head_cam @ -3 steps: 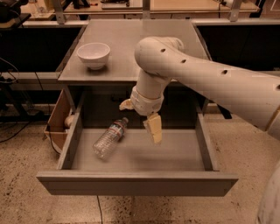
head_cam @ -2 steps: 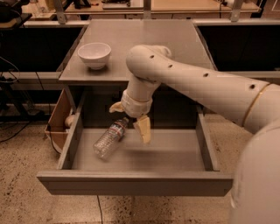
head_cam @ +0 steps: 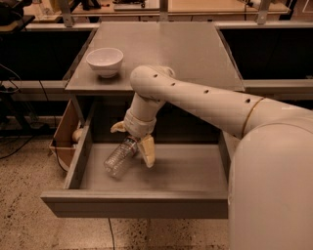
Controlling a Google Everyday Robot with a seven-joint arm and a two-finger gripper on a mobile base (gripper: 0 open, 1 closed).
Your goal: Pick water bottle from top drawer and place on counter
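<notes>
The water bottle (head_cam: 117,157) lies on its side in the left half of the open top drawer (head_cam: 137,206), cap end pointing up and right. My gripper (head_cam: 132,145) reaches down into the drawer from above. It is open, with one finger (head_cam: 118,128) behind the bottle's neck and the other finger (head_cam: 148,151) in front of it, so the fingers straddle the cap end. The counter (head_cam: 186,49) is the grey cabinet top just behind the drawer.
A white bowl (head_cam: 104,60) stands on the counter's left front corner. A brown cardboard box (head_cam: 66,132) sits left of the drawer. A tan wooden bench (head_cam: 205,6) runs along the back. My arm crosses over the drawer's right half.
My gripper has moved left and down, from right of the bottle to around its neck end. The bottle has not visibly moved.
</notes>
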